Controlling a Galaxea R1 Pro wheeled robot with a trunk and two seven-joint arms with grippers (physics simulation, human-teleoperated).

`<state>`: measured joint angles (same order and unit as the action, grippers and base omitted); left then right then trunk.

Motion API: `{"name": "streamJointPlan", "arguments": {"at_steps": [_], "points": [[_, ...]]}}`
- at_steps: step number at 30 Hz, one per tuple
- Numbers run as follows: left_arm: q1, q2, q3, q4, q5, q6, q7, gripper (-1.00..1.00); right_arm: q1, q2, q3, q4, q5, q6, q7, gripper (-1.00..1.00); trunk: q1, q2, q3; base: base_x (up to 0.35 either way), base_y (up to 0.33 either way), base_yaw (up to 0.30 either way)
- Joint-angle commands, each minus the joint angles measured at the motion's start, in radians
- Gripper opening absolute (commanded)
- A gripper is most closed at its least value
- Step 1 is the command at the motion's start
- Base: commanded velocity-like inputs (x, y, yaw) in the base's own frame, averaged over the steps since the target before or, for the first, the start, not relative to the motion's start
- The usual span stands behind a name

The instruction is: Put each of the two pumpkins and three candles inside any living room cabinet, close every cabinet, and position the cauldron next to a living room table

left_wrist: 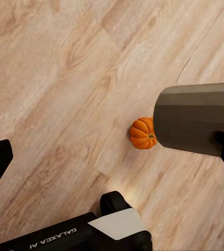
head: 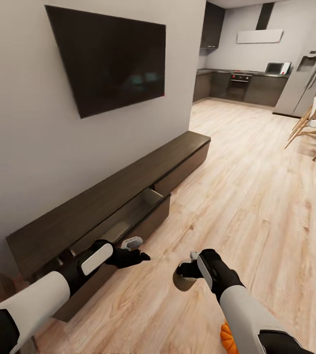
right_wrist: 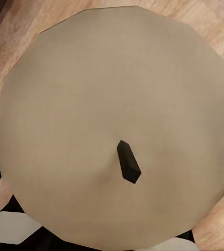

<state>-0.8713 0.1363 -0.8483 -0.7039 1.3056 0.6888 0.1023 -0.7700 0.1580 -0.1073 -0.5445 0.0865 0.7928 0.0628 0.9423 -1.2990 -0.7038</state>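
Candle [head: 183, 280] in right tool [head: 186, 272], cabinet [head: 103, 196] drawer open

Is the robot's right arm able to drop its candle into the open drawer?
Probably yes. The right gripper holds the candle above bare floor, beside the cabinet, whose drawer stands open, with nothing between them.

We see an open-plan home. A living room has pale wood flooring [head: 256, 196], a dark television [head: 108, 59] mounted on a grey wall, and a long low dark-brown cabinet [head: 118, 196] beneath it. Beyond lie a kitchen with grey cupboards [head: 236, 86], an oven [head: 240, 83], a steel refrigerator [head: 307, 78], and wooden chairs [head: 315, 128].
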Motion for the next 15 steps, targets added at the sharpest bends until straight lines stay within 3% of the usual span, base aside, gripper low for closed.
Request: {"name": "streamJointPlan", "arguments": {"at_steps": [1,12,15], "points": [[0.000,0.000,0.000,0.000,0.000,0.000,0.000,1.00,0.000,0.000,0.000,0.000,-0.001,0.000,0.000,-1.00,0.000,0.000,0.000,0.000,-0.141,0.289],[0.000,0.000,0.000,0.000,0.001,-0.001,-0.001,1.00,0.000,0.000,0.000,0.000,-0.001,0.000,0.000,-1.00,0.000,0.000,0.000,0.043,-0.214,0.289],[0.000,0.001,0.000,0.001,0.001,-0.022,-0.001,1.00,0.000,0.000,0.000,0.000,-0.001,0.000,0.000,-1.00,0.000,0.000,0.000,0.019,-0.063,0.289]]}}
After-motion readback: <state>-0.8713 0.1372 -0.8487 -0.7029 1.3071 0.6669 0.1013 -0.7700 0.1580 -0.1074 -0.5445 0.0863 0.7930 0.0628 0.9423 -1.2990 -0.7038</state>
